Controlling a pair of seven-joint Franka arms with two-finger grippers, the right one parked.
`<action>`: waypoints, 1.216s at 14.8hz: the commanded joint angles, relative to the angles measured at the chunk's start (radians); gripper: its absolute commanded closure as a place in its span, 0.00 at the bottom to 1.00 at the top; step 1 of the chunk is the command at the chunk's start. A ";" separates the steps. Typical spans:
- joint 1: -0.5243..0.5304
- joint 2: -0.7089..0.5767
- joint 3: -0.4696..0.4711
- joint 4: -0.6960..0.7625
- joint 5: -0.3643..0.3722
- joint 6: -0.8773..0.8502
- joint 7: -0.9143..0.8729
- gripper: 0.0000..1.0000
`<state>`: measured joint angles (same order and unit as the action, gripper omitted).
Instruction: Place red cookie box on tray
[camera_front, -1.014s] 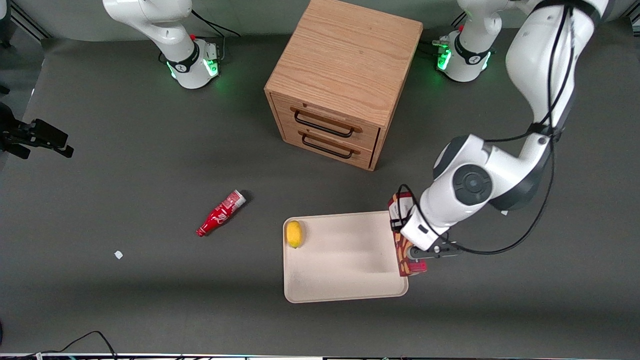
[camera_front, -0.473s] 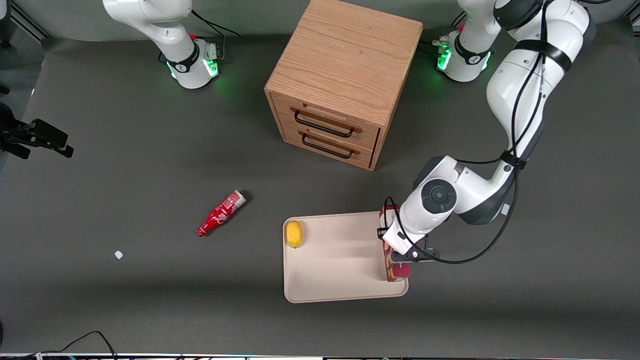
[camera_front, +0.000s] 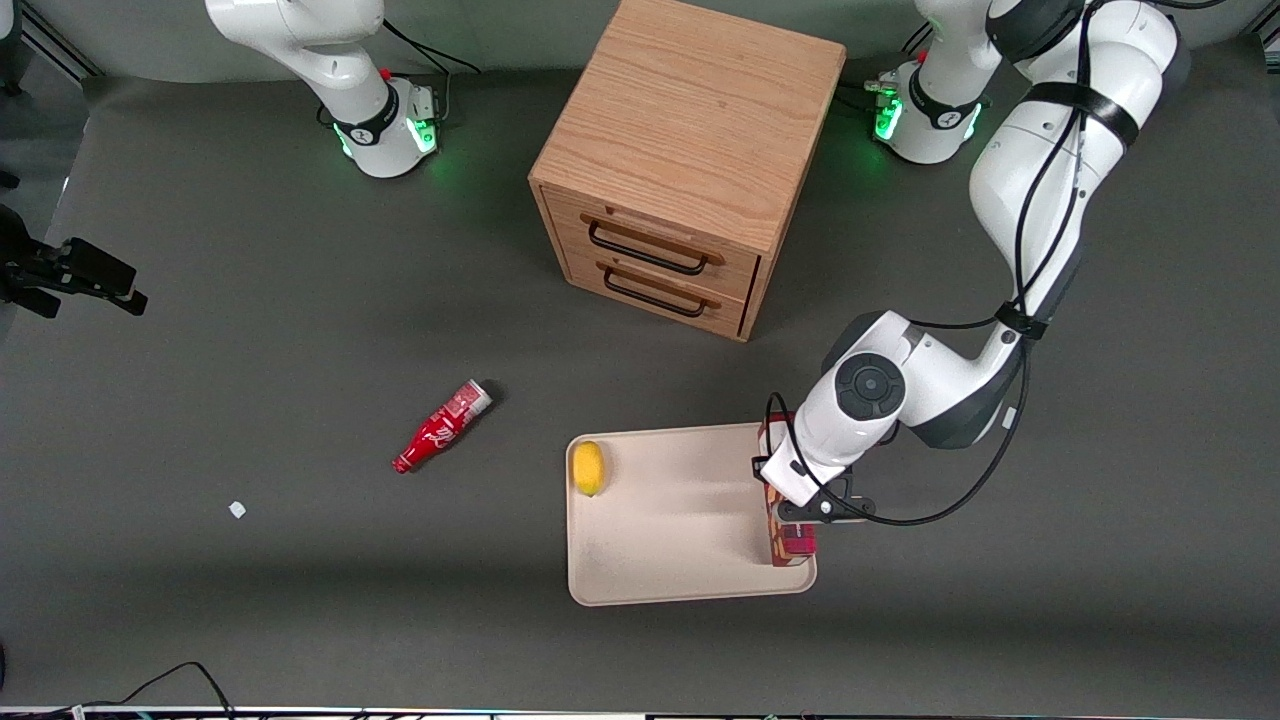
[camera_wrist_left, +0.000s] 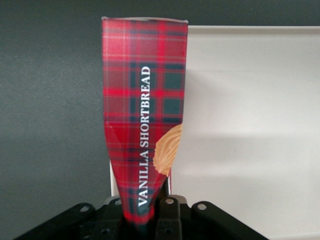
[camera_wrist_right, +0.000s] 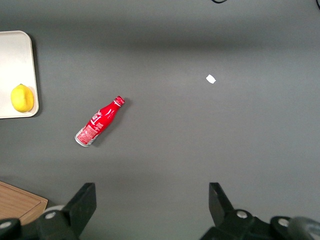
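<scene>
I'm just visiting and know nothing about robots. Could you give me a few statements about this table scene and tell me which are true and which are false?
1. The gripper holds the red cookie box over the tray's edge. True.
2. A lemon lies on the tray. True.
3. The red bottle stands upright on the tray. False: it lies on its side on the table, off the tray.
4. The wooden cabinet's drawers are pulled open. False: both are shut.
</scene>
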<state>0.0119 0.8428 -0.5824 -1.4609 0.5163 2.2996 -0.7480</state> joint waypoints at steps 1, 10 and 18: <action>-0.003 -0.002 0.004 -0.007 0.024 0.018 -0.031 0.36; 0.025 -0.193 -0.019 -0.001 -0.097 -0.224 -0.019 0.00; 0.011 -0.554 0.166 0.024 -0.392 -0.592 0.212 0.00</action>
<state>0.0341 0.3842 -0.4914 -1.4152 0.1853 1.7800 -0.6385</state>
